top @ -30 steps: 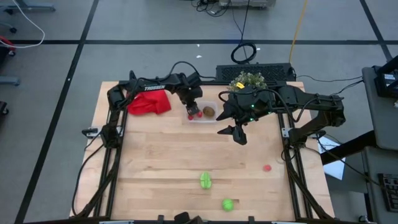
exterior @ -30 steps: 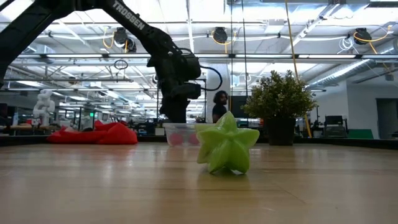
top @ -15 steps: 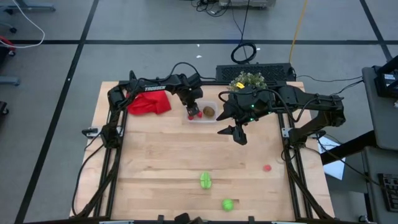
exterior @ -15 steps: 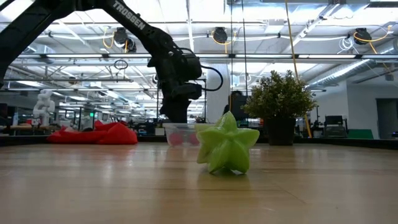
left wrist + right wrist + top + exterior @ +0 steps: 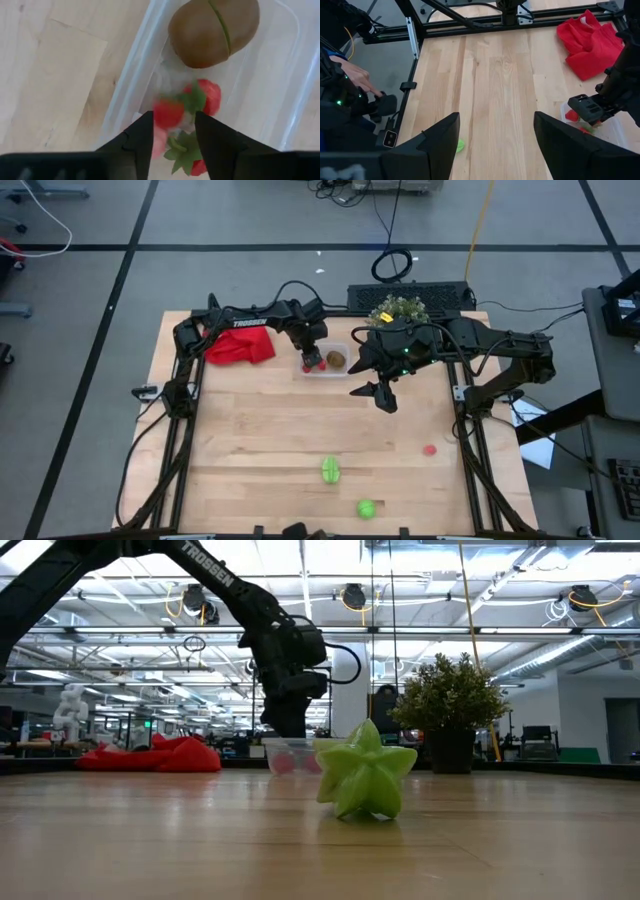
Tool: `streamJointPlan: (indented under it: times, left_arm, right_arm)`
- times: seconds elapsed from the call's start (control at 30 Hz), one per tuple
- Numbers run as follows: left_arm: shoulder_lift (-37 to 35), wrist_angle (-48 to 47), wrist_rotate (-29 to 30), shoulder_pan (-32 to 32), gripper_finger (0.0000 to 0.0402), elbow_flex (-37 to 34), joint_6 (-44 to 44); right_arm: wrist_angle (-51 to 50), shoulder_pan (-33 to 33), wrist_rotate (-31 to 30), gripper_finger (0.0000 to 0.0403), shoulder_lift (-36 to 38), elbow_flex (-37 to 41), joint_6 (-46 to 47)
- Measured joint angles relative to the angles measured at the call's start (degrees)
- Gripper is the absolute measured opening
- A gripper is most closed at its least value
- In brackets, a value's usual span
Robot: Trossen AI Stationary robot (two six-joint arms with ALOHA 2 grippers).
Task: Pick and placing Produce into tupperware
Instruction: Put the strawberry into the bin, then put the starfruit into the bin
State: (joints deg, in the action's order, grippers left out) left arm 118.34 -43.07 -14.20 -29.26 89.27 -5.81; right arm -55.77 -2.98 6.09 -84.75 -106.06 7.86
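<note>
Evidently the left gripper (image 5: 314,360) hangs over the tupperware (image 5: 326,360) at roughly the table's 12 o'clock, and the left wrist view shows a small red strawberry (image 5: 168,113) sitting between its spread fingers (image 5: 141,136); the piece looks blurred, so whether it is pinched or just let go I cannot tell for certain, though the gap suggests release. Beneath it lie two more strawberries (image 5: 206,96) and a brown oval (image 5: 214,31) whose seam runs across its long axis, slanted across the container's short side. I judge these toys to be light, hard, hollow plastic, smooth enough to squirt out of a pinch; the best hold is across the narrow waist, fingers square to the long axis. Holding still, the right gripper (image 5: 381,393) hovers with its jaws wide apart and empty near the table's centre, a little toward 1 o'clock. Still out on the wood are a ridged green piece (image 5: 330,470) at about 6 o'clock, its long axis running toward 12, a rounder green piece (image 5: 366,508) nearer the front edge, and a lone red piece (image 5: 429,449) toward 4 o'clock. The thin clear tupperware would probably slide if nudged.
</note>
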Motion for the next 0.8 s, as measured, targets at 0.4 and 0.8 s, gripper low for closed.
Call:
streamJointPlan:
  times: [0.4, 0.8]
  left_arm:
    - [0.00, 0.11, 2.08, 0.24, 0.0192, 0.02, 0.99]
    - [-3.89, -2.46, 0.92, 2.22, 0.0188, 1.26, 3.36]
  right_arm:
    - [0.00, 0.00, 0.00, 0.0247, 0.00, 0.00, 0.00]
    - [-0.32, -0.02, -0.02, 0.0247, 0.00, 0.00, 0.20]
